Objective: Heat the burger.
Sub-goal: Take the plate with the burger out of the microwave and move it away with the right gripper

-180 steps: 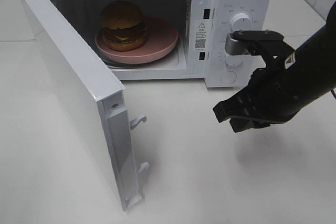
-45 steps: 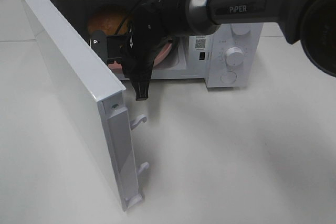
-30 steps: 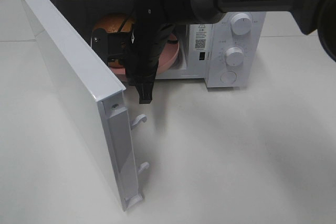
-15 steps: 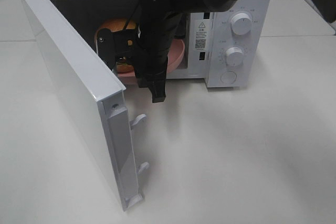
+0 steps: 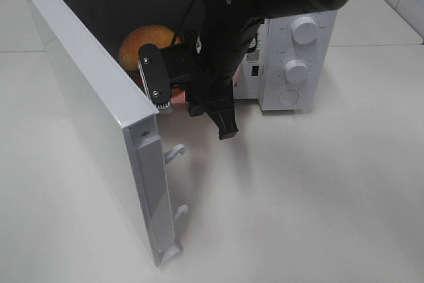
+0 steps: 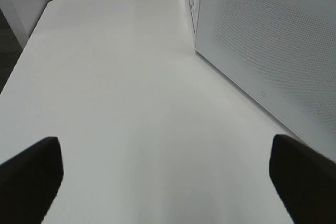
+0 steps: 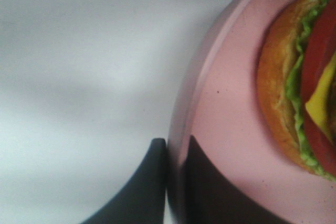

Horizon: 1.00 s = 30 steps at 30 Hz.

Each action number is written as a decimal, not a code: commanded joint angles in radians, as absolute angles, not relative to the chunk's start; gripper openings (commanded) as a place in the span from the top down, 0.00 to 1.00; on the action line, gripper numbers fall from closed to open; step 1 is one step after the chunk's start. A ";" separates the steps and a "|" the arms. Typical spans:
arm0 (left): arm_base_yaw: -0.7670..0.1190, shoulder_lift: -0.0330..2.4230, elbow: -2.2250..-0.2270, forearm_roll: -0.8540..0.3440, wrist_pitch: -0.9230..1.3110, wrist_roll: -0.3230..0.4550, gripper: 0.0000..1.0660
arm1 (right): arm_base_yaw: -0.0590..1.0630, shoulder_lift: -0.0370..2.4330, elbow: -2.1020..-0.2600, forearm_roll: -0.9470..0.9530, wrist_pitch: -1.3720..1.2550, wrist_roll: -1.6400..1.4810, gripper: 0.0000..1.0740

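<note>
The burger (image 7: 310,82) and plate (image 7: 231,129) have moved outward, pinched by the right hand (image 7: 176,182).

Lab-like test bench, white tabletop (image 5: 318,197), microwave (image 5: 298,51)

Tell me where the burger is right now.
The burger sits on the pink plate inside the open microwave, partly hidden behind the right gripper, which pinches the plate's rim.

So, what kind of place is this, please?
Probably a kitchen-style test bench: a white microwave with its door open, a burger inside on a pink plate, all on a plain white table.
</note>
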State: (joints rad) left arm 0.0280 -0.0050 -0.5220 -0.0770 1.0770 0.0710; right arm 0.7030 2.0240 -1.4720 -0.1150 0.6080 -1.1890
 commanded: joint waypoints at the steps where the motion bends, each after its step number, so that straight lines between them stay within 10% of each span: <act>1: 0.030 -0.008 -0.518 -0.075 1.071 0.066 0.06 | 0.698 1.964 -1.436 -0.156 0.534 -1.189 1.00; 30: 0.030 -0.008 -0.518 -0.075 1.071 0.066 0.06 | 0.698 1.607 -0.895 -0.164 0.257 -1.182 1.00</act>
State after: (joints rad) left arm 0.0280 -0.0050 -0.5220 -0.0770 1.0770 0.0710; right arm 0.7050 1.6600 -0.9300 -0.1580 0.3350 -1.1910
